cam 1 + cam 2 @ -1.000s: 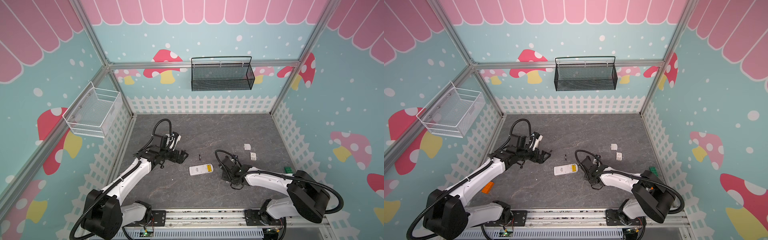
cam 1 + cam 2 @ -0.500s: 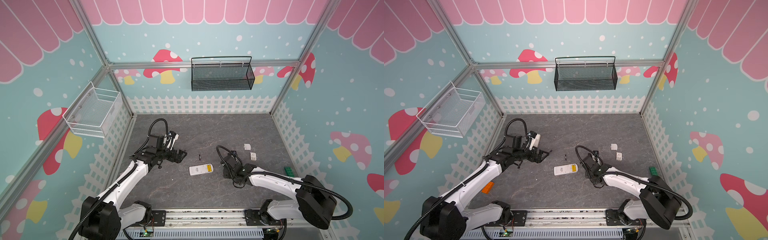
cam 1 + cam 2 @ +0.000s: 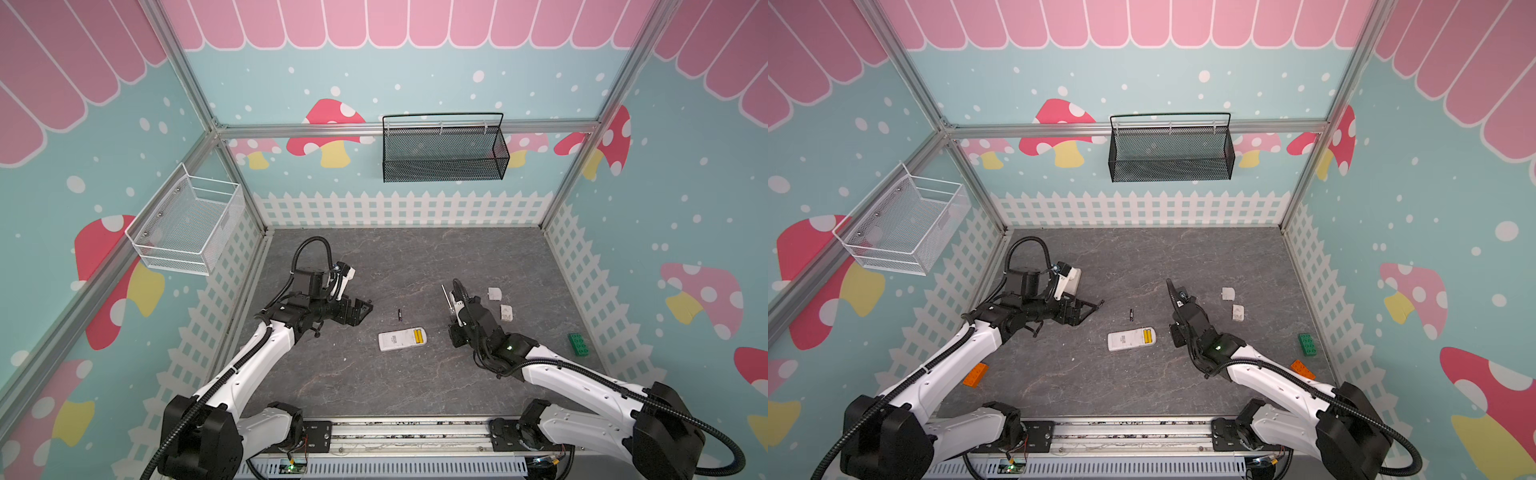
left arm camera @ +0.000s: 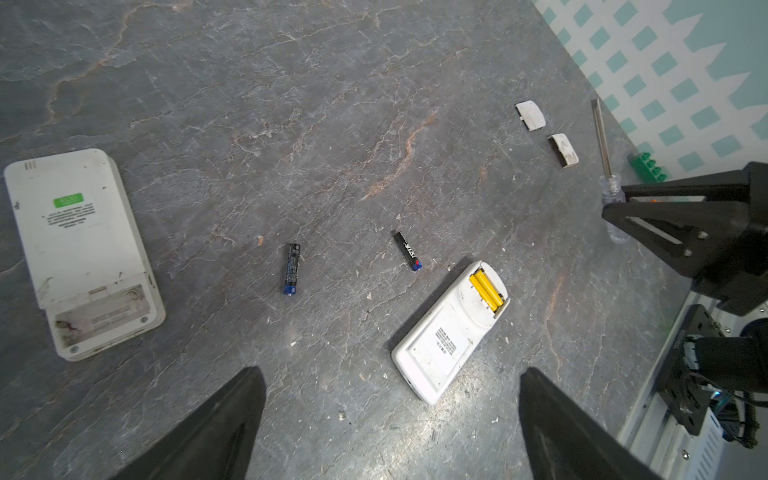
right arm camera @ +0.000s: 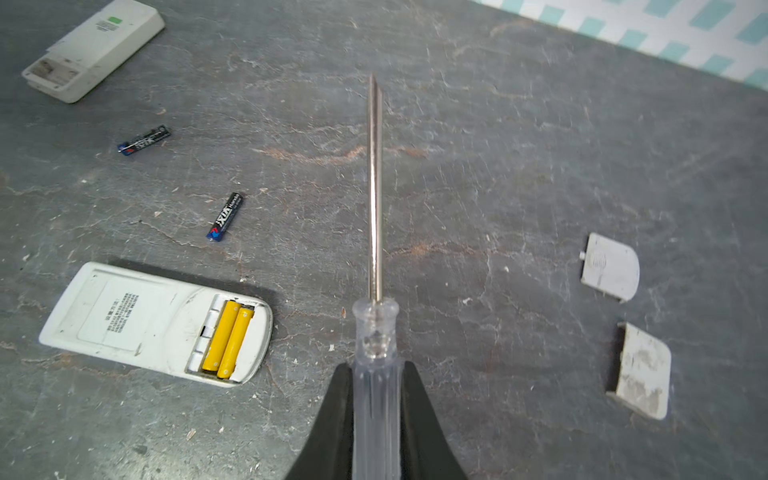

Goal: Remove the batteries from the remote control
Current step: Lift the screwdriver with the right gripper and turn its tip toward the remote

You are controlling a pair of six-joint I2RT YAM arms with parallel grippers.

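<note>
Yellow batteries (image 5: pixel 228 336) sit side by side in the open bay of the remote (image 5: pixel 124 320), nearest us on the table (image 5: pixel 498 166). Just past it we see two black batteries (image 4: pixel 408 251) loose on the table and apart from each other, with a big remote (image 4: pixel 79 249) beyond them toward the left arm, its bay open. Left gripper (image 3: pixel 360 311) hangs above with fingers spread wide, holding nothing; right gripper (image 5: pixel 376 370) is clamped on the screwdriver (image 5: pixel 376 187) handle; two covers (image 5: pixel 609 266) lie farther back.

In both top views the wide white flat remote (image 4: pixel 83 253) w/ green sticker sat hidden behind the left gripper (image 3: pixel 362 312), & only one small black battery (image 3: pixel 400 314) showed. Right wrist view showed the clear-handled silver-shaft screwdriver (image 5: pixel 375 187) & right gripper (image 5: pixel 376 368).
</note>
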